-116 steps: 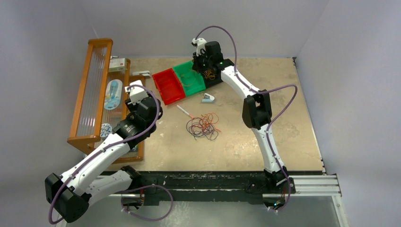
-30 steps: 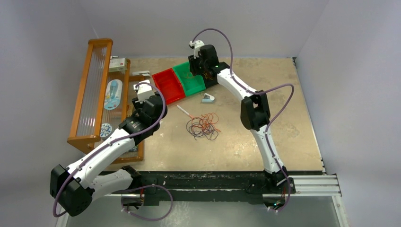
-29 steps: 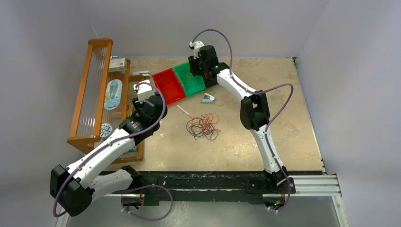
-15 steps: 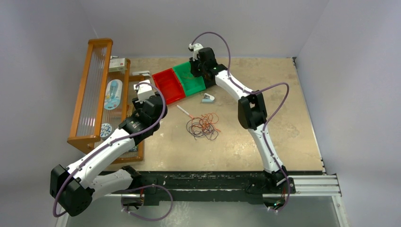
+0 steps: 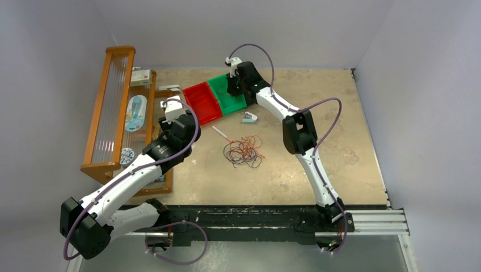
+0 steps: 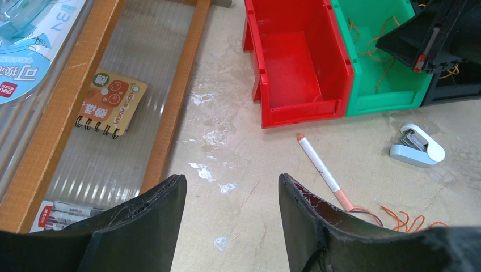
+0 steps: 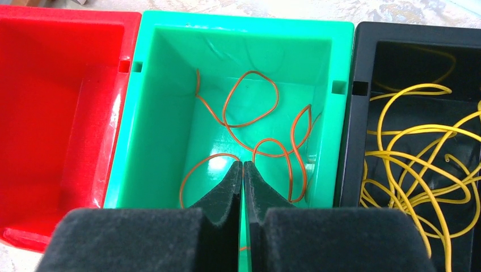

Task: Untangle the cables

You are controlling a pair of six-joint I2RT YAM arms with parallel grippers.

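Starting at the near side of the table (image 5: 351, 147), we find the tangle of cables (image 5: 244, 151), a knot of dark and orange wire. It lies loose on the surface, well to the near side of the green bin (image 5: 230, 97) and apart from both arms. Between the tangle and the green bin lies a pen (image 6: 325, 173), its near end just beside the outermost orange loops. A white stapler (image 6: 417, 146) sits close to the green bin's near wall.

The left gripper (image 6: 231, 184) hovers to the near left of the green bin, above bare table, its jaws spread wide with nothing between them. Farther left of the green bin we see a wooden rack (image 5: 110, 113) with a small spiral notebook (image 6: 110, 105) lying in it.

The red bin (image 7: 51, 102) stands touching the green bin's left side. Inside the green bin one orange cable (image 7: 249, 122) lies in loose loops on the floor. The right gripper (image 7: 243, 165) hangs over the green bin with its fingers pressed tight together, and the orange cable is pinched between their tips. Against the green bin's right side stands a black bin (image 7: 408, 34) holding a pile of yellow cables (image 7: 420, 164).
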